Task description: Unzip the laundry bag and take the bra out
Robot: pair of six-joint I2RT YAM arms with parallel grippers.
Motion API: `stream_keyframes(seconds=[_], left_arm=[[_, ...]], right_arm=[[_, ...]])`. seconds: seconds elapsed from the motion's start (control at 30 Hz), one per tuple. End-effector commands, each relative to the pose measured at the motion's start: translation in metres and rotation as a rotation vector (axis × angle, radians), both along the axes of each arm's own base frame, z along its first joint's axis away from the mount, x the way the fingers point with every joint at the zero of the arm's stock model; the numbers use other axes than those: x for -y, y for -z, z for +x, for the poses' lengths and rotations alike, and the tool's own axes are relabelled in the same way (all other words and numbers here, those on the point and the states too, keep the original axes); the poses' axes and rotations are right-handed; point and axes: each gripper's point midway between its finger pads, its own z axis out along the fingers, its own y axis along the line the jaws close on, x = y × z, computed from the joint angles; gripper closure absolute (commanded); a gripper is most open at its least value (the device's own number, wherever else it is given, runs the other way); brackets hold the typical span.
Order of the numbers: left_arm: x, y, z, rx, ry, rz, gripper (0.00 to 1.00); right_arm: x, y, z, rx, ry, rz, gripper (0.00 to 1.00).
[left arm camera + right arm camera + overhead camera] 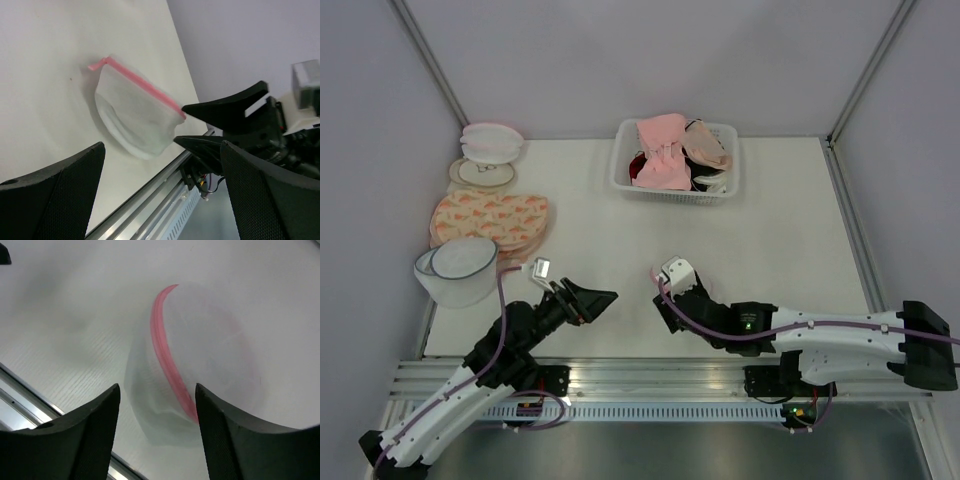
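The laundry bag, a white mesh dome with pink zipper trim, lies on its side on the white table near the front rail. It looks blurred in the right wrist view, and the laundry bag there shows its pink zipper running between my fingers. My right gripper stands open over the bag's near end, and the jaws do not pinch it. From above, the right gripper covers most of the bag, leaving only a pink tab. My left gripper is wide open and empty, left of the bag. The bra is hidden.
A white basket of mixed clothes, pink and beige on top, stands at the back. At the left are a mesh dome with a dark blue rim, flat orange-patterned bags and two round bags. An aluminium rail runs along the near edge.
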Motion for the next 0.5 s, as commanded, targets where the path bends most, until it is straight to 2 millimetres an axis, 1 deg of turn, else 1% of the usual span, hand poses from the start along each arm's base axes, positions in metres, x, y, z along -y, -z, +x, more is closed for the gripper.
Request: stream_keyframes(seconds=[0.0,0.03,0.07,0.1,0.13,0.27,0.3,0.33,0.37,0.4,0.43,0.47], left_arm=[[0.007,0.001,0.006,-0.025,-0.006,-0.067,0.00],[0.008,0.002,0.007,-0.030,-0.008,-0.068,0.00],[0.011,0.004,0.003,-0.037,0.019,-0.063,0.00],[0.014,-0.002,0.005,-0.027,0.023,-0.074,0.00],[0.015,-0.002,0.004,-0.028,0.030,-0.073,0.00],[0.021,-0.003,0.004,-0.029,0.053,-0.087,0.00],[0.023,-0.003,0.004,-0.026,0.063,-0.095,0.00],[0.026,-0.010,0.005,-0.015,0.071,-0.126,0.00],[0.028,-0.010,0.004,-0.015,0.081,-0.140,0.00],[0.031,-0.010,0.004,-0.033,0.090,-0.148,0.00],[0.036,0.002,0.007,-0.107,0.087,-0.134,0.00],[0.040,-0.001,0.009,-0.136,0.093,-0.123,0.00]], right_arm=[[0.021,-0.007,-0.007,-0.025,0.081,0.003,0.30],[0.026,-0.011,-0.006,-0.020,0.105,0.011,0.27],[0.030,-0.016,-0.004,-0.006,0.134,0.019,0.25],[0.034,-0.021,-0.005,-0.008,0.153,0.042,0.22],[0.037,-0.023,-0.004,-0.009,0.176,0.055,0.19],[0.048,-0.037,0.001,0.004,0.280,0.148,0.19],[0.055,-0.043,0.004,0.013,0.322,0.194,0.19],[0.060,-0.046,0.006,0.026,0.354,0.216,0.19],[0.064,-0.049,0.007,0.033,0.376,0.238,0.19],[0.073,-0.054,0.011,0.062,0.408,0.246,0.19],[0.077,-0.056,0.012,0.061,0.451,0.279,0.19],[0.082,-0.057,0.014,0.069,0.473,0.278,0.20]])
